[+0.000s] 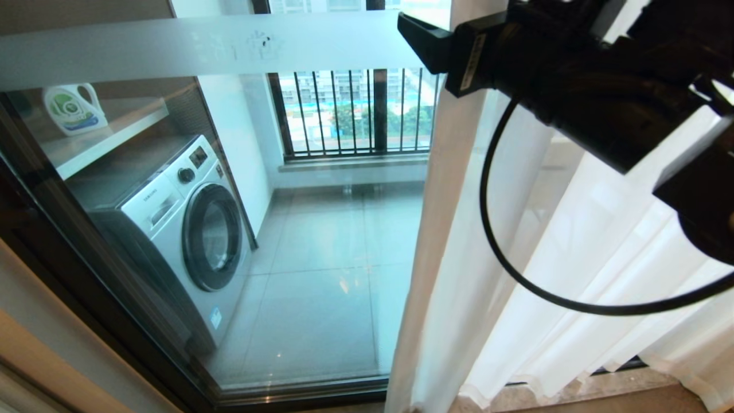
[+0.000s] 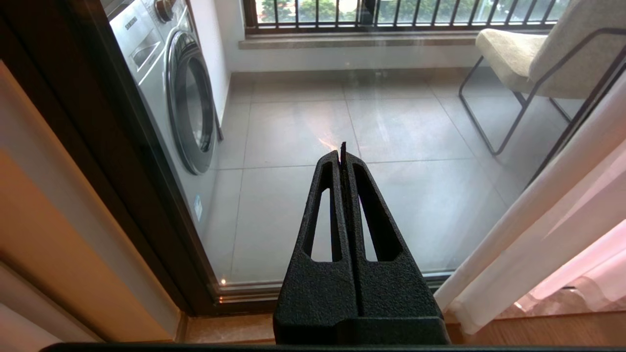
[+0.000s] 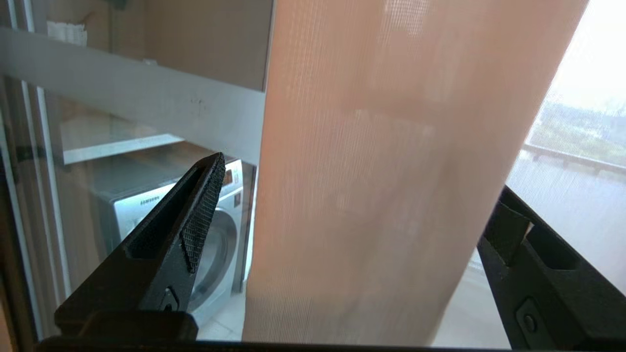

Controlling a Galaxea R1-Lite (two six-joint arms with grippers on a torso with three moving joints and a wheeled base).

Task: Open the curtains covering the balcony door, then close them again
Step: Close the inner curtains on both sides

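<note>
Up high, the right gripper [image 3: 352, 234] holds its jaws wide apart around the curtains' [image 1: 516, 258] bunched edge beside the bared balcony door [image 1: 287, 229], seemingly ready to pinch it, while the left gripper [image 2: 342, 156] idles, jaws together.

The right arm [image 1: 602, 86] fills the head view's upper corner, hiding the curtain [image 1: 516, 275] behind it; its gripper runs past the picture's edge there. Beside the curtain, the washer [image 1: 183, 229] loses its far side behind the door [image 1: 86, 258] frame. The characters on the door's frosted band [image 1: 258, 43] are too small to read. The chair [image 2: 533, 54] behind the curtain is cut off.
</note>
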